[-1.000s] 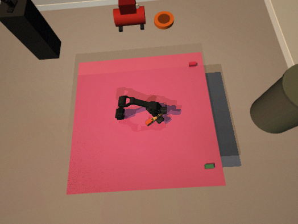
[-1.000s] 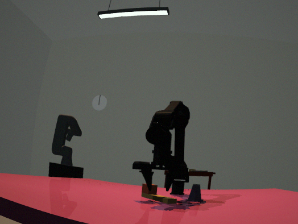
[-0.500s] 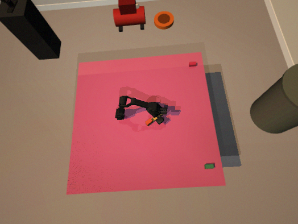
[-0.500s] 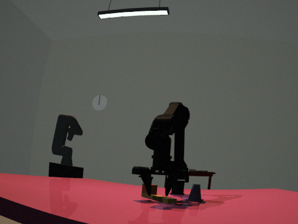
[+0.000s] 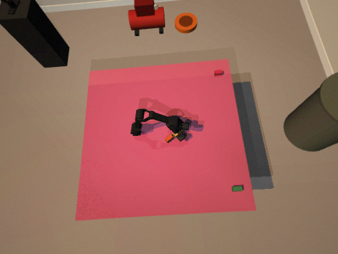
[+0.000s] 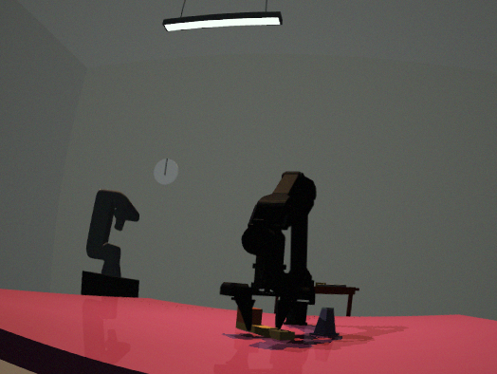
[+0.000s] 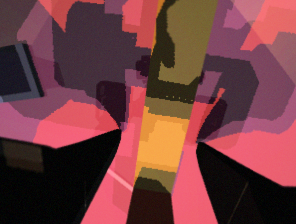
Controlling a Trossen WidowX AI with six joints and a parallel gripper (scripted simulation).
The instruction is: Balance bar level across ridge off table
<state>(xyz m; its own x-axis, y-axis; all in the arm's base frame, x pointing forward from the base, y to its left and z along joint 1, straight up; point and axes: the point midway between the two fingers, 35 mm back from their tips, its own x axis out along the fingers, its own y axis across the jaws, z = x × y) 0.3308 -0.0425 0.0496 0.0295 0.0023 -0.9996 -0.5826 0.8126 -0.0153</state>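
The claw [image 7: 159,145] is straddling the yellow bar [image 7: 172,100], fingers apart; it should be closing squarely at mid-length.

I work in what looks like a workshop: a red air compressor [image 5: 146,19] and an orange ring [image 5: 186,22] sit on the bare floor at the top of the overhead view. A second robot arm [image 6: 108,233] stands at the left of the exterior view, under a hanging strip light [image 6: 222,21] and near a wall clock [image 6: 166,171].
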